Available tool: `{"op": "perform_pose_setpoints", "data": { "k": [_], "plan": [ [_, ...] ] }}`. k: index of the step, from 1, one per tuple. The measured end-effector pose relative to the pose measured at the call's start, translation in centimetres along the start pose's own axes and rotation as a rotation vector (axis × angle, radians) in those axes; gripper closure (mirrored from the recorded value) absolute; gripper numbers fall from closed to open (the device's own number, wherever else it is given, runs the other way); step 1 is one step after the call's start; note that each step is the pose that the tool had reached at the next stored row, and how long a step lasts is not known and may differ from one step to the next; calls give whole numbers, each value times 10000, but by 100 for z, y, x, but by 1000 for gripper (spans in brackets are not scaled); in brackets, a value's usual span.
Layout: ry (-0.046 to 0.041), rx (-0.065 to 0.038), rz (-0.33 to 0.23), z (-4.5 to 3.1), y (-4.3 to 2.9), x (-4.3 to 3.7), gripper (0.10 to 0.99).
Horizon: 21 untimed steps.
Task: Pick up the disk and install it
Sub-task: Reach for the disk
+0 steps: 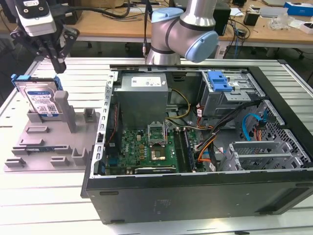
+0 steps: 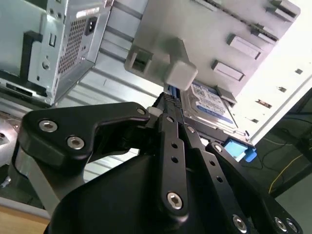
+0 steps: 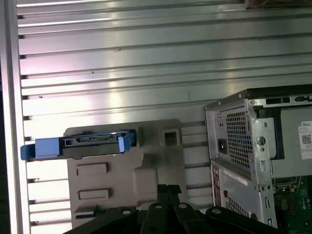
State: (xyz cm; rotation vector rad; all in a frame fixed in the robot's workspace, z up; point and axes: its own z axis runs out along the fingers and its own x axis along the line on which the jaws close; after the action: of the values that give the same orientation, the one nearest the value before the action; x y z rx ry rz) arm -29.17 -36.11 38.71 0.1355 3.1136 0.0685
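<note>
Gripper (image 1: 57,64) of mine closed narrow, holding nothing | disk (image 1: 41,98) upright in grey holder (image 1: 78,147), near, below and slightly aside | step: approach, pick-up not begun | likely need: open astride its top edge

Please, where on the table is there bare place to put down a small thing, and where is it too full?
Bare slats of the table lie nearer the camera than the grey holder, at the exterior view's left of the computer case. Another strip runs beyond the holder. Crowded: inside the case, and the holder around the upright disk.
</note>
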Motion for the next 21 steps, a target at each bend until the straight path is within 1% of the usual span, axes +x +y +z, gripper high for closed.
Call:
{"op": "perform_pose_setpoints", "data": {
  "k": [1, 5, 6, 7, 9, 12, 13, 14, 21],
  "plan": [
    [4, 0, 2, 8, 58, 48, 980],
    [10, 1, 2, 26, 170, 154, 980],
    [11, 0, 1, 34, 214, 208, 980],
    [13, 1, 3, 39, 243, 255, 980],
    [12, 1, 1, 52, 283, 348, 980],
    [11, 0, 4, 73, 327, 509, 980],
    [11, 1, 5, 76, 335, 537, 980],
    [11, 2, 6, 77, 340, 547, 980],
    [11, 5, 5, 77, 339, 547, 980]
  ]
}}
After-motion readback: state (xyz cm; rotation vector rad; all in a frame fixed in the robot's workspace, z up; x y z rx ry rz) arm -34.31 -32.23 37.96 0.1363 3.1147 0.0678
